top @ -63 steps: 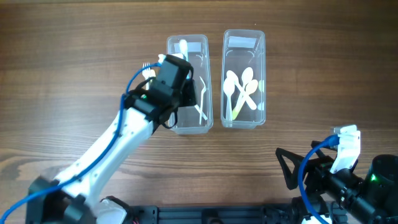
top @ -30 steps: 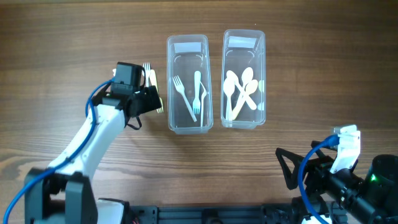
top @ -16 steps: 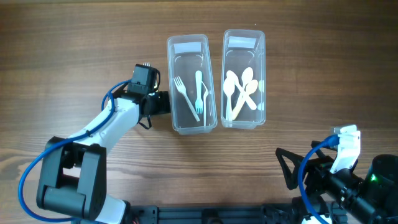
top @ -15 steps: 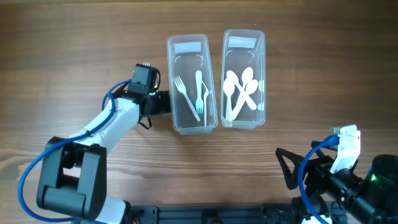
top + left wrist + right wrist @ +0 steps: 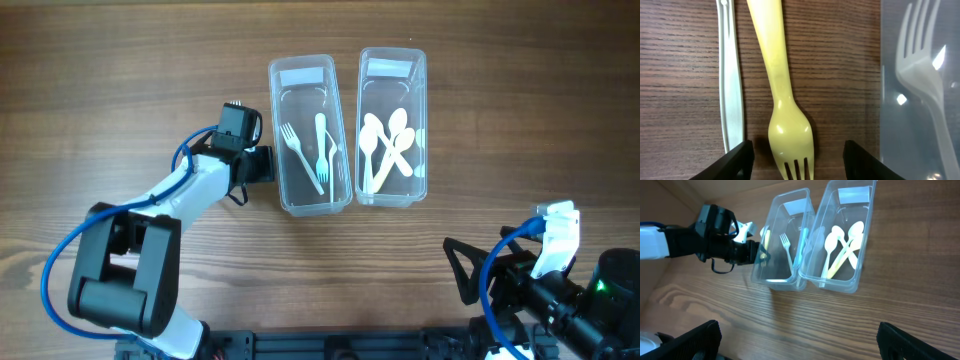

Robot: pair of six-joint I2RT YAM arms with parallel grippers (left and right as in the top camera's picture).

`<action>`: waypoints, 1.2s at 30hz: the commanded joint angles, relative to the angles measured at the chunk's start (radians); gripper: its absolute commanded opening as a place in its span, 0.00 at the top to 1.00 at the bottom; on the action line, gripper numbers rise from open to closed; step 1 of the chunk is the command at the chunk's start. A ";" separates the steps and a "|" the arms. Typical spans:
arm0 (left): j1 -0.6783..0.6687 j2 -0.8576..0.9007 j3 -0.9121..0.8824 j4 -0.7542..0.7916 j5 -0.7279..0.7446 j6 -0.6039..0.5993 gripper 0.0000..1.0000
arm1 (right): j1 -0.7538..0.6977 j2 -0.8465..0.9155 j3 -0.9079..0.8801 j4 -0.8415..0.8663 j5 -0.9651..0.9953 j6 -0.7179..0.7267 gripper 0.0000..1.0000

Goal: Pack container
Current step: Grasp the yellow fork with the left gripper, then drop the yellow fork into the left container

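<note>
Two clear containers stand side by side: the left one (image 5: 300, 63) holds white forks (image 5: 299, 154), the right one (image 5: 393, 58) holds white and pale yellow spoons (image 5: 388, 146). My left gripper (image 5: 257, 165) is open, low over the table just left of the left container. In the left wrist view a yellow fork (image 5: 781, 95) lies on the wood between my open fingers (image 5: 738, 161), tines toward the camera, untouched. A white utensil handle (image 5: 730, 75) lies beside it. My right gripper (image 5: 462, 272) is open and empty at the front right.
The left container's wall (image 5: 920, 115) stands close on the right of the left gripper, with a white fork (image 5: 922, 82) showing through it. The right wrist view shows both containers (image 5: 790, 240) and the left arm (image 5: 715, 235) from the front.
My left gripper left the left container, leaving forks inside, swung out to the left, then came back in beside the container's left wall over the yellow fork. The right arm has not moved.
</note>
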 commanded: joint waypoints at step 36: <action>-0.028 0.029 -0.003 0.031 -0.098 -0.063 0.96 | 0.003 -0.004 0.003 0.003 0.010 0.013 0.00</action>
